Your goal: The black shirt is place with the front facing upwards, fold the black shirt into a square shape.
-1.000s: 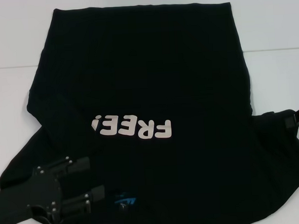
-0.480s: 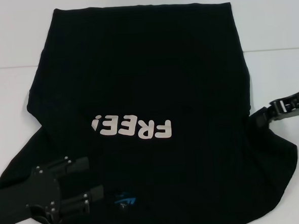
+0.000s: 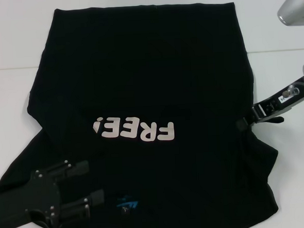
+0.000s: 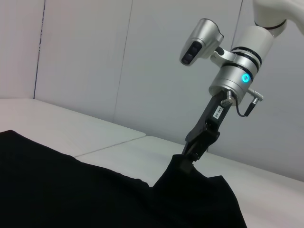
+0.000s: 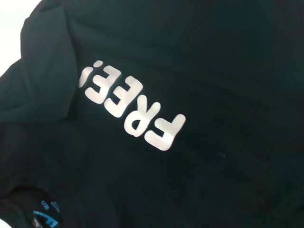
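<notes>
The black shirt [image 3: 150, 78] lies front up on the white table [image 3: 281, 33], with white "FREE!" letters [image 3: 135, 129] on its chest and a small blue logo [image 3: 127, 204] near the collar. My right gripper [image 3: 244, 123] is at the shirt's right side, shut on the sleeve cloth. In the left wrist view the right gripper [image 4: 186, 156] holds that cloth up in a small peak above the shirt [image 4: 71, 185]. My left gripper [image 3: 93, 180] rests over the shirt's near-left part beside the collar, open, with nothing between its fingers. The right wrist view shows the letters [image 5: 133, 107] on the shirt [image 5: 213, 71].
White table shows on both sides and beyond the shirt's hem [image 3: 143, 8]. The right arm's silver wrist camera hangs over the far right. A pale wall [image 4: 118, 57] stands behind the table.
My right gripper has moved left and upward with the sleeve, drawing the shirt's right edge inward. The right arm's wrist camera has come into view. The left gripper has barely moved.
</notes>
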